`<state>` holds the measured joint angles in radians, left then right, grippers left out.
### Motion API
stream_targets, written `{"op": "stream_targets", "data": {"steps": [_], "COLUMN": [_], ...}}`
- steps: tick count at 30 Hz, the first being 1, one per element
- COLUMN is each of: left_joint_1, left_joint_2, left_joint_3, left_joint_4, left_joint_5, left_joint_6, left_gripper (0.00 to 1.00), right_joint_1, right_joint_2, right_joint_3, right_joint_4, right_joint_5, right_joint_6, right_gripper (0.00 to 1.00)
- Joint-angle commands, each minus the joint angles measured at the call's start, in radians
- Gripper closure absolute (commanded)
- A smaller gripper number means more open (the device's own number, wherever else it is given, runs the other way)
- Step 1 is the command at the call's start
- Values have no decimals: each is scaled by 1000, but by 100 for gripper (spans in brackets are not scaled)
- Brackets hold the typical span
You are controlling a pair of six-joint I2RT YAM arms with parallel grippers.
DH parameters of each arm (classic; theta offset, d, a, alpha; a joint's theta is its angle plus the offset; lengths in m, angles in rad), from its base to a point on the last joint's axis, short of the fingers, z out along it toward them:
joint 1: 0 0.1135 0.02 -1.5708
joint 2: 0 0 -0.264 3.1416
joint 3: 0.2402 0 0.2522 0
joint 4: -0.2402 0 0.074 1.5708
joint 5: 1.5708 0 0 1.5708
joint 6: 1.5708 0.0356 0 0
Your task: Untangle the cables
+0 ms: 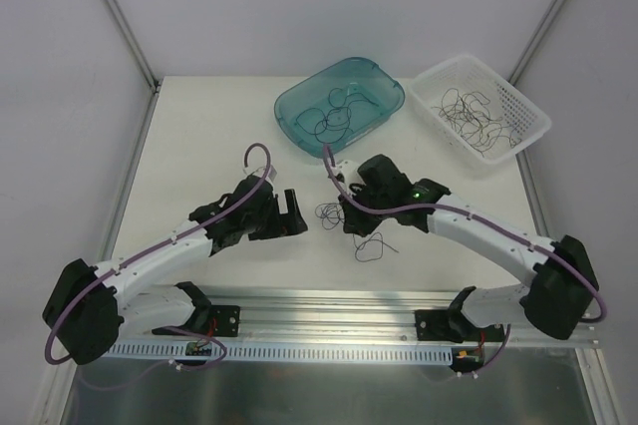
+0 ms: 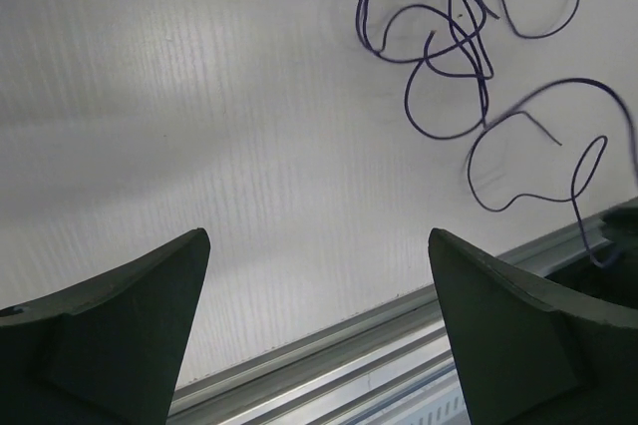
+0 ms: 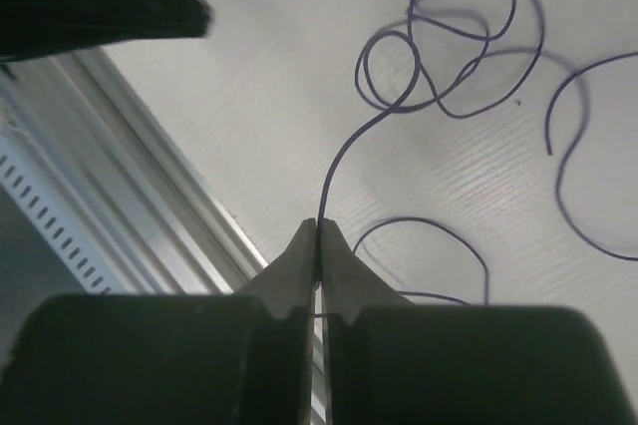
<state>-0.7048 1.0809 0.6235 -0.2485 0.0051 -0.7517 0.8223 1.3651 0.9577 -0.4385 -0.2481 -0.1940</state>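
- The right hand (image 3: 319, 233) is pinched shut on one thin strand of the cables (image 3: 439, 66). In the right wrist view the strand rises from between its fingertips toward 12 o'clock, then runs into a loose knot of loops at about 1 o'clock.
- The left hand (image 2: 317, 245) is spread wide and holds nothing. In its own view the tangle sits at 1 o'clock, apart from both fingers.
- From above, the tangle lies on the tabletop (image 1: 199, 146) between the two hands, with another loop at about 5 o'clock of the right hand.
- More strands lie in the tub (image 1: 384, 81) at 12 o'clock of the tabletop and in the basket (image 1: 533, 128) at 1 o'clock.
- Step in hand, as I judge it: one strand is gripped, but nothing is pulled apart yet.
- The next move probably calls for the left hand to come onto the knot and pin another loop. The right hand could then draw its strand away slowly, so the loops slide free rather than tighten. The wire looks thin and springy, so it may slip from the pinch.
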Motion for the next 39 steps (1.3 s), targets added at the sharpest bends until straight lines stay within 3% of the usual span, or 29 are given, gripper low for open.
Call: {"op": "stream_targets", "data": {"steps": [1, 5, 10, 15, 25, 28, 36, 39], "left_joint_1": [11, 10, 10, 5, -50, -84, -212, -242], "left_joint_2": [17, 19, -10, -62, -130, -87, 40, 125], "left_joint_3": [65, 87, 99, 75, -47, -62, -99, -79], "left_joint_4": [-3, 0, 28, 90, 402, 477, 768, 836], "left_joint_5": [33, 32, 81, 128, 223, 199, -137, -175], "left_joint_6": [6, 38, 86, 146, 241, 235, 244, 242], "left_gripper": [7, 8, 8, 9, 13, 15, 24, 28], "right_joint_1": [14, 12, 14, 14, 14, 14, 15, 15], "right_joint_2": [-132, -251, -278, -310, -322, -327, -333, -340], "right_joint_3": [111, 209, 312, 309, 371, 374, 352, 339], "right_joint_4": [-142, -206, -241, -164, -108, -80, -13, 12], "right_joint_5": [-13, 12, 18, -37, -86, -91, -125, -140], "right_joint_6": [-33, -38, -44, 2, 77, 116, 191, 226], "right_gripper": [99, 99, 99, 99, 99, 99, 99, 99]}}
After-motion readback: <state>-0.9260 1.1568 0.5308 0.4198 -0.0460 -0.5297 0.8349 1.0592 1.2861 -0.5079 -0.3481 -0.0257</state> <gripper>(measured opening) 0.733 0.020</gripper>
